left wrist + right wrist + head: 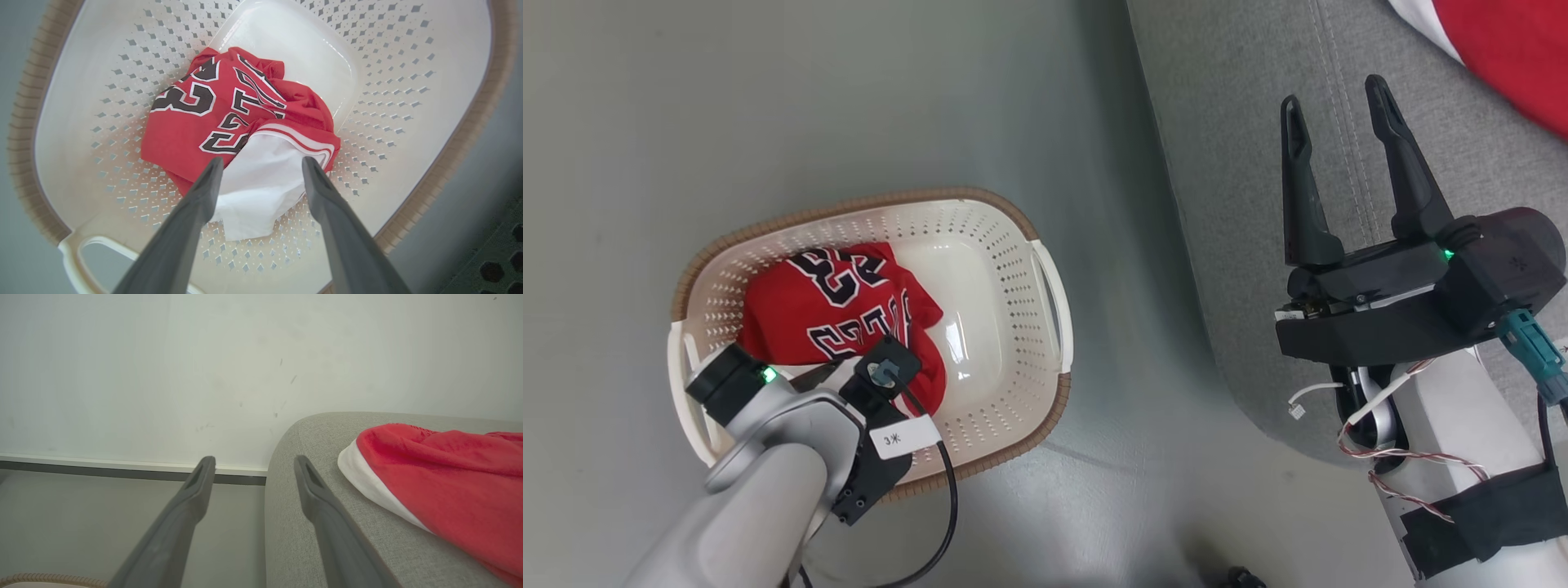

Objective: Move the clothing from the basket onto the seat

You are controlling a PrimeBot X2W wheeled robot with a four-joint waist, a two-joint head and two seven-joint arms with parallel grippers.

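The cream basket (1013, 269) with a brown rim stands on the floor at the left. In it lies a crumpled red jersey (833, 310) with dark numerals. My left gripper (261, 163) hangs open just above the jersey (196, 122), its fingers astride a white fold of the cloth, inside the basket (408, 102). The grey seat (1258, 163) fills the right side. My right gripper (1333, 94) stands open over the seat's edge, holding nothing. Another red garment (1519, 57) with white trim lies on the seat, to the right of the right gripper (254, 459), which is clear of that garment (441, 477).
Grey floor (1094, 122) separates the basket from the seat by a narrow strip. A pale wall with a baseboard (122, 465) rises beyond the seat (408, 559). A black cable (947, 490) loops off my left wrist over the basket's near rim.
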